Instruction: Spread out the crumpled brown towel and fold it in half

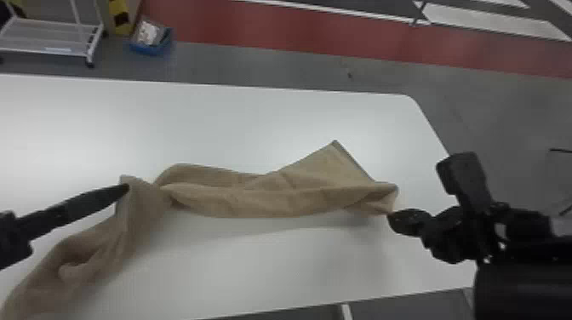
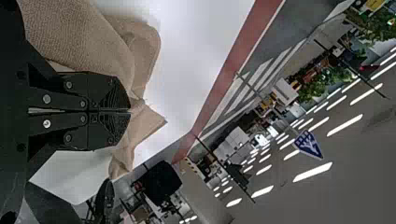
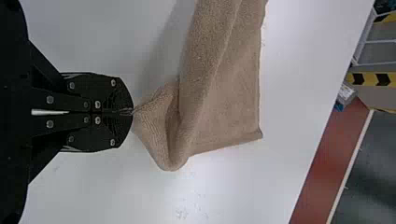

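Towel (image 1: 272, 198) makes a long, wrinkly strip over the white table (image 1: 255, 123).
In the head view it runs from the bottom left corner to right of the middle, where one corner pokes up. Near the left side, the left gripper (image 1: 124, 190) is closed tight on a bit of towel. On the right, the right gripper (image 1: 391, 215) pinches the towel's end. A cart (image 1: 51, 36) stands at the top left.

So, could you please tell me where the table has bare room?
The white table is bare between the towel and the far edge, and between the towel's middle and the near edge. It is crowded at the left gripper and right gripper, both holding towel.
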Robot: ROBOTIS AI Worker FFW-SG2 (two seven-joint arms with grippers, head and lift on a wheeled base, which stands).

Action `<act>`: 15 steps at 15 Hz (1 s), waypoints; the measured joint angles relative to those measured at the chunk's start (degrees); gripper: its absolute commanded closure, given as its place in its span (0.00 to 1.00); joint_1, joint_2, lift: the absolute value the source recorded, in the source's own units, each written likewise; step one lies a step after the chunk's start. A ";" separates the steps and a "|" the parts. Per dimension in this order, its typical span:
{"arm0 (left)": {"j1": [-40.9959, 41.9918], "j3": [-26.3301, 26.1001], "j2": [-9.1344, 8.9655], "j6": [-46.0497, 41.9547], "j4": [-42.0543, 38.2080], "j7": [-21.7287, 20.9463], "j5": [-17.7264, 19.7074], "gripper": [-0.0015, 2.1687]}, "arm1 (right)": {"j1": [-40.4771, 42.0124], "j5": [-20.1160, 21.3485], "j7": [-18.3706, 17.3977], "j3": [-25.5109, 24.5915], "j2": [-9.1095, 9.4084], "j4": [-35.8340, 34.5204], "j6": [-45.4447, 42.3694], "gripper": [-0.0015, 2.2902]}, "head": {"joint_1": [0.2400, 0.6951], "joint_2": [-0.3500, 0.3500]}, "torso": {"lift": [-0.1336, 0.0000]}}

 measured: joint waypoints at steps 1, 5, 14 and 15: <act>-0.20 0.60 0.00 0.00 -0.48 0.03 1.14 0.53 | -0.20 -2.08 -0.02 -2.46 0.24 -1.00 -0.03 0.58 | 1.00 0.15 | 0.07; -3.11 3.79 0.11 0.19 -2.36 2.35 6.41 0.53 | -3.71 -10.08 -0.02 -12.60 1.14 -2.69 0.30 0.58 | 1.00 0.12 | 0.07; -14.57 10.00 4.19 0.53 3.46 15.39 16.71 0.53 | -13.06 -22.86 -12.96 -23.73 -0.51 0.85 6.18 0.58 | 1.00 0.13 | 0.07; -16.16 9.89 5.53 0.82 5.78 16.42 16.88 0.53 | -14.36 -23.40 -14.50 -24.22 -0.80 1.77 7.41 0.58 | 1.00 0.13 | 0.07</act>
